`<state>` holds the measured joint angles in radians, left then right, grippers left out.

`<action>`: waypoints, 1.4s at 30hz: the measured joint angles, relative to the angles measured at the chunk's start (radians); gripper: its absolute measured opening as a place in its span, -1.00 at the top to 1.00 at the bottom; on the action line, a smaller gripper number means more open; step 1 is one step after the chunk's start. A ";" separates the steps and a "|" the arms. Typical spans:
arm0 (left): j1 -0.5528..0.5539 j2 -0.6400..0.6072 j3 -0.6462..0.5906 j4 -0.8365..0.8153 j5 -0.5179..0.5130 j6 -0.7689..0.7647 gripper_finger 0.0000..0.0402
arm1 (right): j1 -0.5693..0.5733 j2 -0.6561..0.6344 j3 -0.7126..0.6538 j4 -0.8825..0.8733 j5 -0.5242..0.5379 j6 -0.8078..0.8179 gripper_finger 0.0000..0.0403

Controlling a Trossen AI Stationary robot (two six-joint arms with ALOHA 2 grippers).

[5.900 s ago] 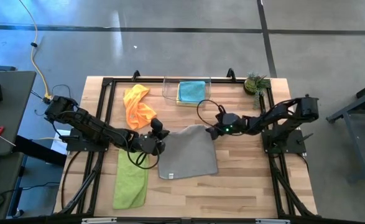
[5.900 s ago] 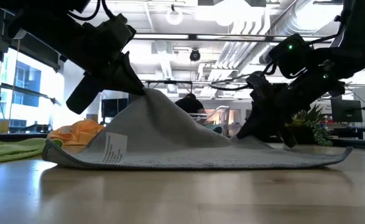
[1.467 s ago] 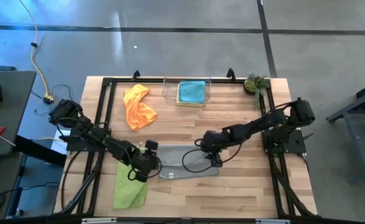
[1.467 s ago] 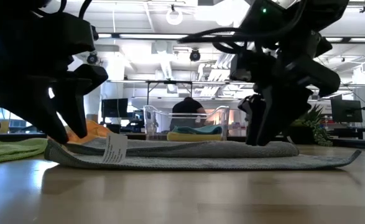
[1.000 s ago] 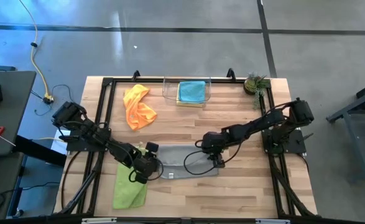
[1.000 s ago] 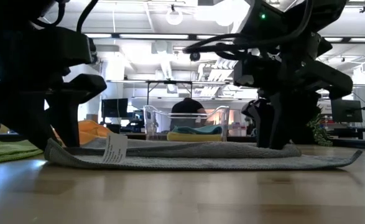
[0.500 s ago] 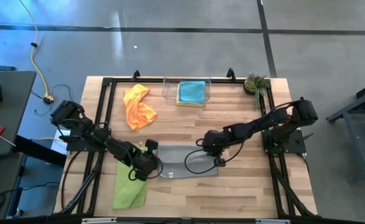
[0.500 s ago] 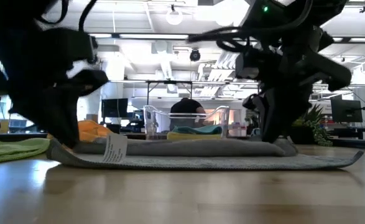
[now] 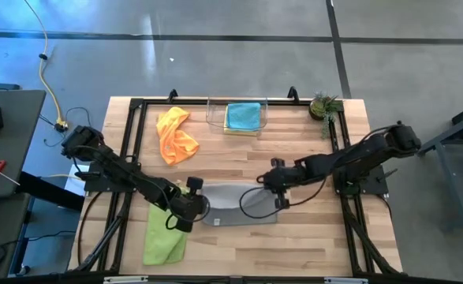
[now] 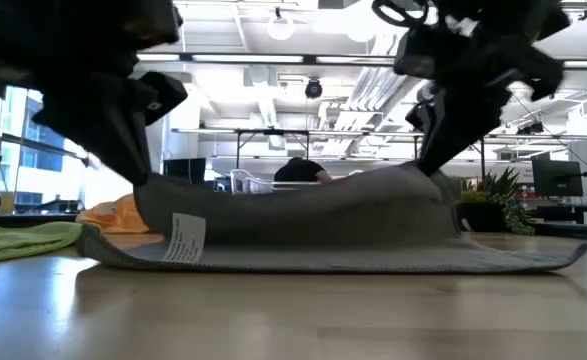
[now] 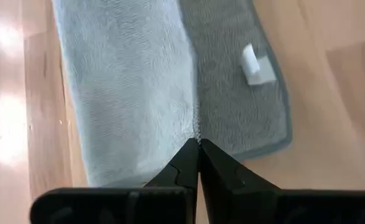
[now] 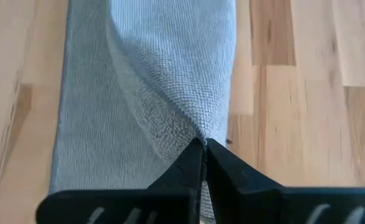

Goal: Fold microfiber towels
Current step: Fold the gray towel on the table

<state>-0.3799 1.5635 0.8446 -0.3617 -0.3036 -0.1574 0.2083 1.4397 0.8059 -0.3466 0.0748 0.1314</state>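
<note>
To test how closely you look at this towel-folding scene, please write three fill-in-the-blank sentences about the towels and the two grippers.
1. Both grippers, left and right, have their jaws shut on the ____ towel.
2. The clear bin holds a ____ towel.
3. Beside the left gripper lies the lime ____ towel.

Missing words: grey; teal; green

Your wooden table [image 9: 310, 237] carries a grey towel [image 9: 231, 207] at the middle front, a lime green towel [image 9: 162, 241] at its left, an orange towel [image 9: 174, 136] crumpled further back, a clear bin [image 9: 215, 118] holding a teal towel [image 9: 243, 115], and a small plant [image 9: 324, 105] in the back right corner.
</note>
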 joint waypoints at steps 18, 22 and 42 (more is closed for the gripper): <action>-0.073 0.000 0.056 -0.016 -0.021 -0.095 1.00 | 0.253 -0.001 0.000 -0.008 0.133 0.126 0.98; -0.073 0.000 0.056 -0.010 -0.021 -0.095 1.00 | 0.275 -0.001 0.000 -0.007 0.099 0.165 0.85; -0.058 0.000 0.056 0.022 -0.023 -0.084 1.00 | 0.242 0.120 0.010 0.070 -0.060 0.391 -0.03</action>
<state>-0.4379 1.5631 0.9005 -0.3397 -0.3262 -0.2416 0.4500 1.5601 0.8158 -0.2762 0.0147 0.5220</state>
